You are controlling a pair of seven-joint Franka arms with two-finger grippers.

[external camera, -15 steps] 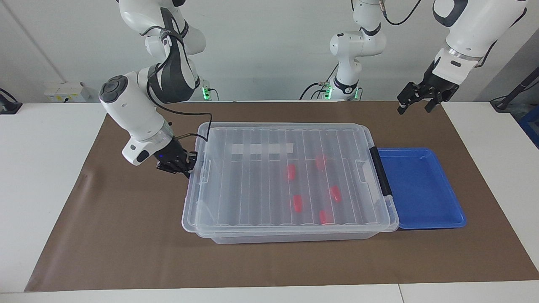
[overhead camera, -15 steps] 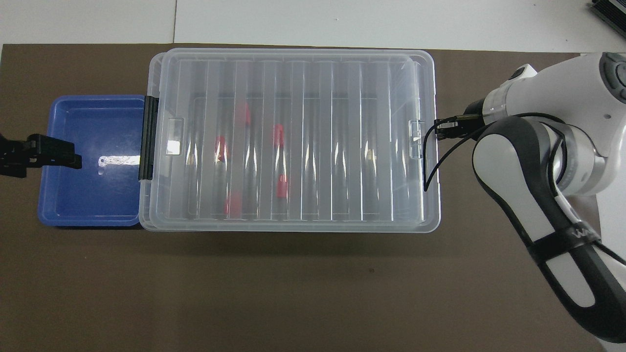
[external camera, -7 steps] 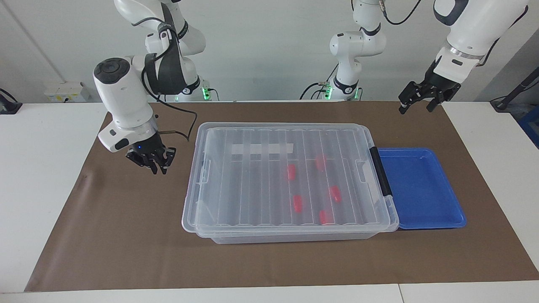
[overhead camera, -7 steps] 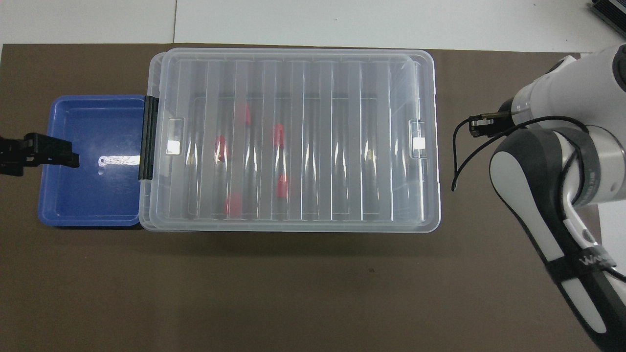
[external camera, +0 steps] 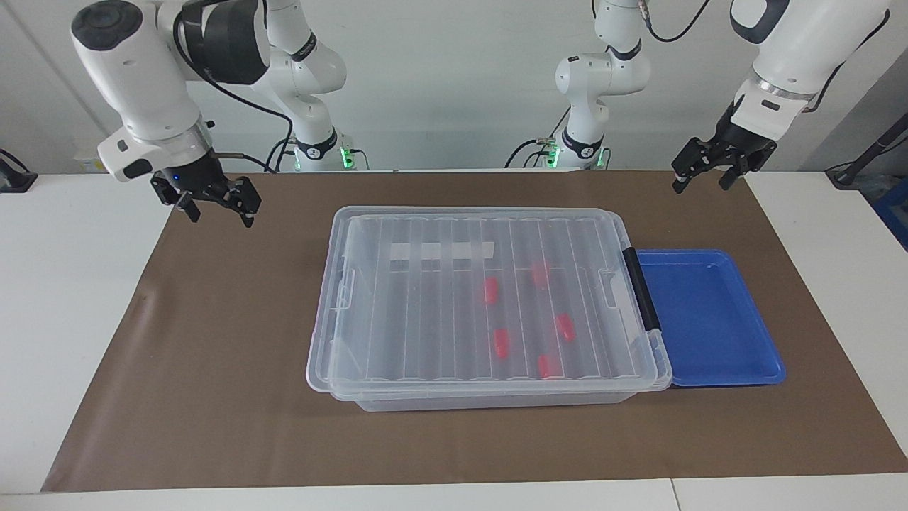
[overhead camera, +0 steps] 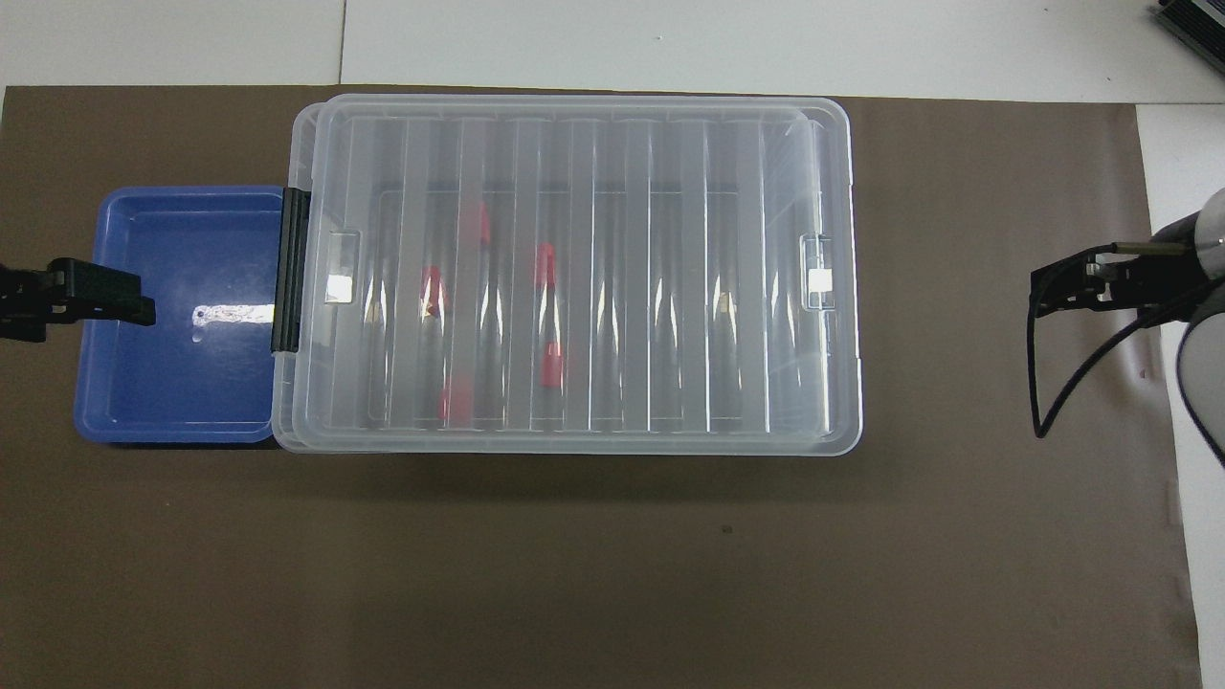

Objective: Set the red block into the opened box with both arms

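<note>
Facing view: a white desk (external camera: 64, 298) carried a brown mat (external camera: 213, 369) before a pale wall (external camera: 454, 85). On the mat sat the box (external camera: 489, 305), its lid (external camera: 425, 298) on, five red blocks (external camera: 501, 343) inside toward the left arm's end. A blue tray (external camera: 709, 319) touched that end. The right hand (external camera: 216, 206) hung released over the mat's other end; the left hand (external camera: 701, 176) waited, released, over the mat by the tray.
</note>
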